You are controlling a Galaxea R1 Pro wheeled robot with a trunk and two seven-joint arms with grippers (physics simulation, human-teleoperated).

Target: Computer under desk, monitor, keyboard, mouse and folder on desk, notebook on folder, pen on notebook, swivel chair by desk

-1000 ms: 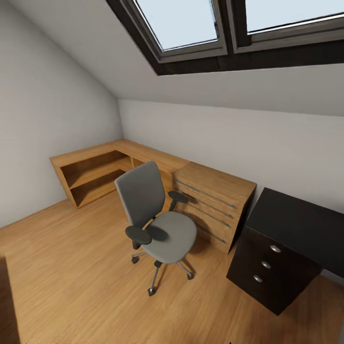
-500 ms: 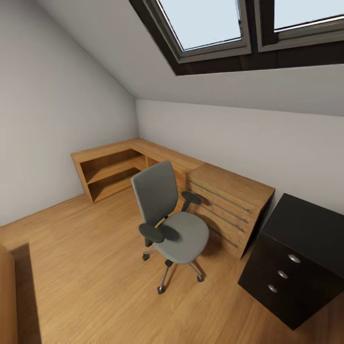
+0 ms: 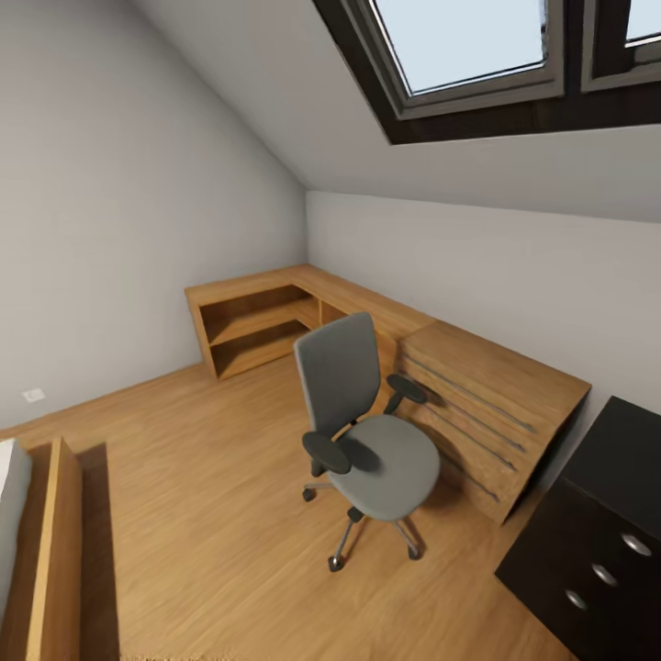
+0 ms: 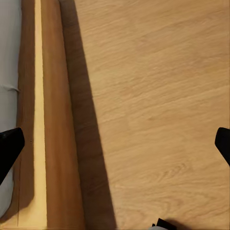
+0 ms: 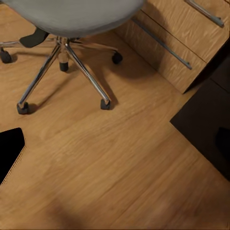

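Left wrist view looks straight down at the wooden floor (image 4: 153,96), so that arm is aimed downward; the left gripper (image 4: 115,146) has its two dark fingertips at opposite edges of the picture, spread wide with nothing between them. Beside it runs the wooden frame of the bed (image 4: 50,120), casting a shadow onto the boards.

Right wrist view also faces the floor, with one dark fingertip of the right gripper (image 5: 10,151) at the edge; its other fingertip is at the opposite edge, dark against the black drawers, so it is spread open. Just beyond it stands the chrome star base of the swivel chair (image 5: 72,57), castors on the floor.

Head view shows the swivel chair (image 3: 367,431) upright in the middle of the bedroom, its seat bare, just beside the light-wood shelving unit (image 3: 477,404). The black desk (image 3: 606,542), with round silver knobs, sits apart from the chair at the near right. A skylight (image 3: 468,41) is set in the sloped wall above.
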